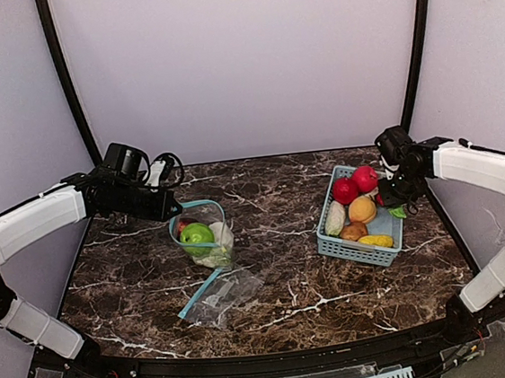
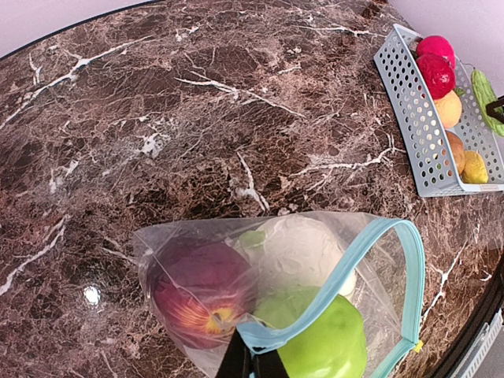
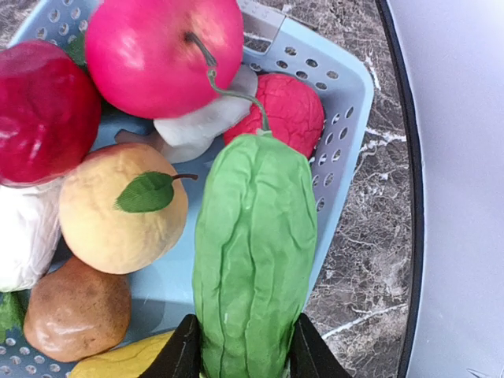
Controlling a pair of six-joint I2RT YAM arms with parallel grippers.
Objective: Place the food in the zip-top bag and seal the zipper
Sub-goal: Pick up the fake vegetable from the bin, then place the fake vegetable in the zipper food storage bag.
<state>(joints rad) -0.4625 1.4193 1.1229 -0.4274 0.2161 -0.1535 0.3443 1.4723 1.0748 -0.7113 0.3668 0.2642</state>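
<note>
Top view alone: both arms reach inward from the sides of the table [image 1: 281, 204]. A second bag [image 1: 220, 293] lies flat near the upright zip-top bag [image 1: 205, 239], well apart from the light-blue basket [image 1: 358, 252].
Left wrist view alone: inside the zip-top bag, a red apple [image 2: 197, 295], a cauliflower [image 2: 295, 248] and a green apple [image 2: 323, 346] press against one another. The blue zipper rim stands open.
Right wrist view alone: a green gourd [image 3: 252, 260] hangs over the basket's right side. Beyond it lie a pink apple [image 3: 161, 51], a dark red apple [image 3: 39, 110], a yellow fruit with a leaf [image 3: 110, 220] and a brown piece [image 3: 75, 311].
Left arm: stretched in from the left with the forearm roughly level and the wrist at the bag's left rim.
Left pincer [image 2: 252, 364]: clenched on the bag's zipper rim.
Right arm: forearm angled in from the right, wrist over the basket's far right corner.
Right pincer [image 3: 246, 350]: grasping the green gourd, with one finger on each side of its near end.
Food: three pieces are in the bag, the gourd is in the right pincer, and the rest are in the basket.
</note>
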